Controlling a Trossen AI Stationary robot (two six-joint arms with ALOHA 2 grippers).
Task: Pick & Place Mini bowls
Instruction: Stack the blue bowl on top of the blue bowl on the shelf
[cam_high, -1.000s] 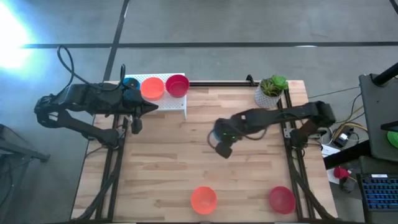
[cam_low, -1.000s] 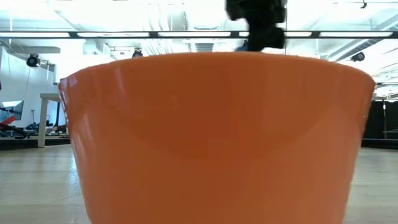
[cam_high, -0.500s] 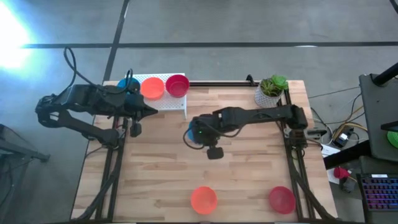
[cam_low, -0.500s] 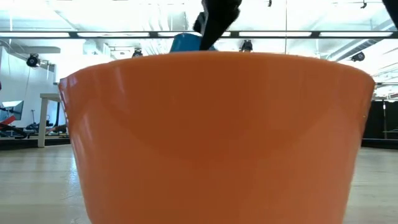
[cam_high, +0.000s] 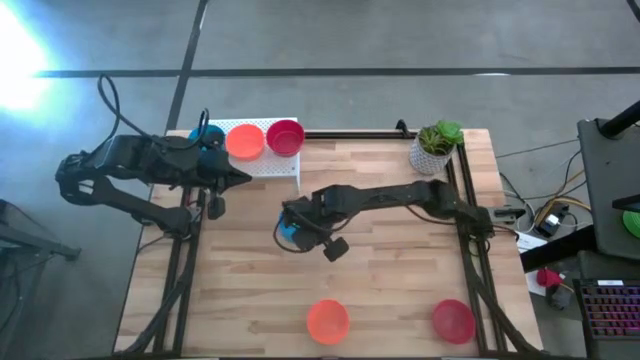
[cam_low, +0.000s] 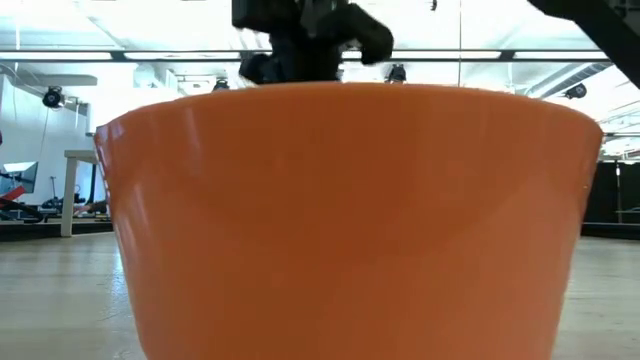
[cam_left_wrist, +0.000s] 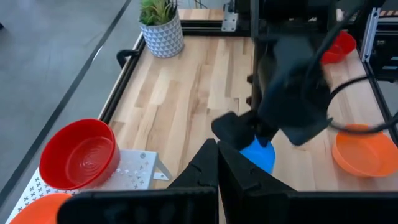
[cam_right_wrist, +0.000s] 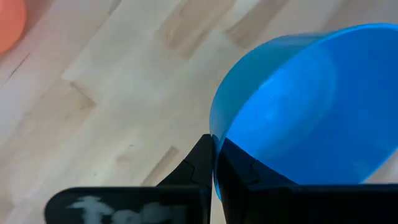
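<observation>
My right gripper (cam_high: 297, 232) is over the table's middle left, shut on a blue mini bowl (cam_right_wrist: 311, 106), which also shows in the high view (cam_high: 288, 233) and the left wrist view (cam_left_wrist: 259, 155). My left gripper (cam_high: 236, 177) is shut and holds nothing; it hovers by the near edge of a white rack (cam_high: 268, 163) at the far left. On the rack sit an orange bowl (cam_high: 244, 141), a red bowl (cam_high: 285, 137) and a blue bowl (cam_high: 208, 135), the last partly hidden by the left arm. Another orange bowl (cam_high: 327, 320) and a red one (cam_high: 453, 320) stand at the near edge. My right gripper pinches the blue bowl's rim (cam_right_wrist: 216, 140) between its two fingers (cam_right_wrist: 202, 163), one on each side of the wall. The fingers come from above, pointing steeply down. The bowl hangs tilted below them; whether its bottom touches the table I cannot tell.
A white pot with a green plant (cam_high: 434, 147) stands at the far right corner. The near orange bowl (cam_low: 350, 220) fills the low view, with the right arm's dark hand (cam_low: 300, 45) showing above its rim. Bare wood lies between the rack and the near bowls.
My right gripper has gone toward the table's left edge and down, rolling about its own axis, with the blue bowl carried along in its shut fingers. The bowl now sits lower and farther left than before.
</observation>
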